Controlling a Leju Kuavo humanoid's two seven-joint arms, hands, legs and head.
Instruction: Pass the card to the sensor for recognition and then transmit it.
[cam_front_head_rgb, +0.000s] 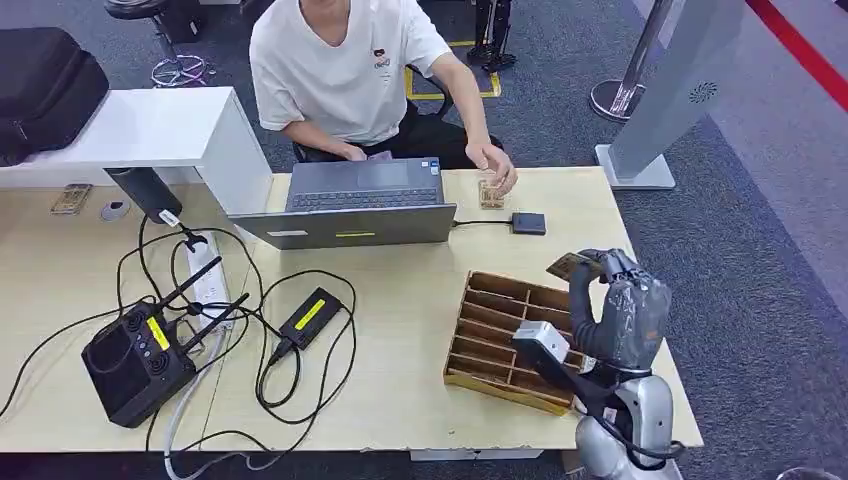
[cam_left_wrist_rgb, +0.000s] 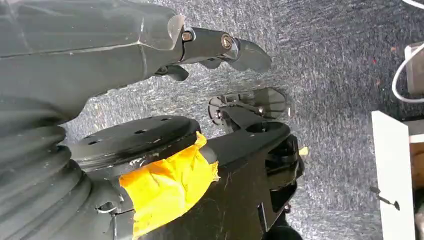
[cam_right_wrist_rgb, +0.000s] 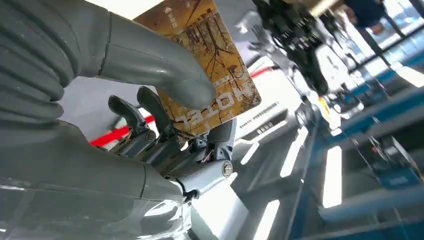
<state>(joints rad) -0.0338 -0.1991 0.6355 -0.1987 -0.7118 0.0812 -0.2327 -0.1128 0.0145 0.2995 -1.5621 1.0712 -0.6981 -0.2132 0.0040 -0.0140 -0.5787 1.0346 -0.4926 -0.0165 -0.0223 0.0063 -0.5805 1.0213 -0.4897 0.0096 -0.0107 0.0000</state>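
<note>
My right hand (cam_front_head_rgb: 612, 283) pinches the card (cam_front_head_rgb: 568, 265) above the wooden tray (cam_front_head_rgb: 490, 335), while my left hand (cam_left_wrist_rgb: 125, 45) hangs with fingers apart.

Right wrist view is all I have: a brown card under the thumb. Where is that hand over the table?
Observer: The right hand is raised above the wooden divided tray near the table's right end, holding the card.
Operator: Where's the sensor?
Observer: A small dark square device lies on the table beyond the tray, cabled to the laptop; it may be the sensor.
Operator: Anyone near it?
Observer: Yes, a person's hand rests on a small object just beside it.
Operator: And the left hand?
Observer: The left hand hangs over grey carpet, holding nothing.
</note>
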